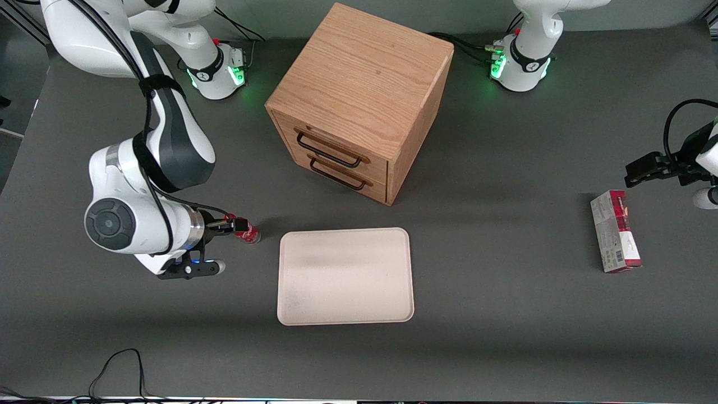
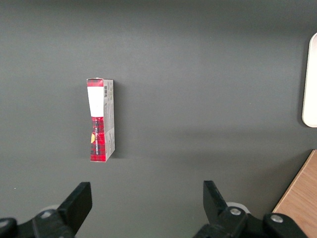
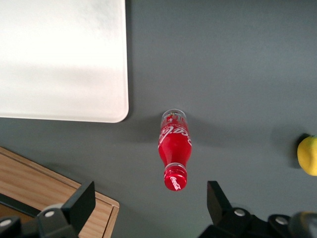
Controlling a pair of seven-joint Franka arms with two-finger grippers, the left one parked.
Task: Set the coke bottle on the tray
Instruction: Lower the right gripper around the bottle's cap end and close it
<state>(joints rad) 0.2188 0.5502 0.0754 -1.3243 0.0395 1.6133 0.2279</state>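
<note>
The coke bottle (image 1: 248,232), with red cap, red label and clear base, stands on the dark table beside the tray (image 1: 345,275), toward the working arm's end. The cream tray lies flat in front of the wooden cabinet and holds nothing. My gripper (image 1: 227,225) hovers over the bottle, open. In the right wrist view the coke bottle (image 3: 174,148) shows below the gripper (image 3: 150,196), its cap between the lines of the two wide-spread fingers, touching neither. A corner of the tray (image 3: 59,59) lies close to the bottle.
A wooden two-drawer cabinet (image 1: 359,101) stands farther from the front camera than the tray; its corner (image 3: 49,183) shows near my gripper. A yellow lemon-like object (image 3: 308,155) lies near the bottle. A red-and-grey carton (image 1: 615,231) lies toward the parked arm's end.
</note>
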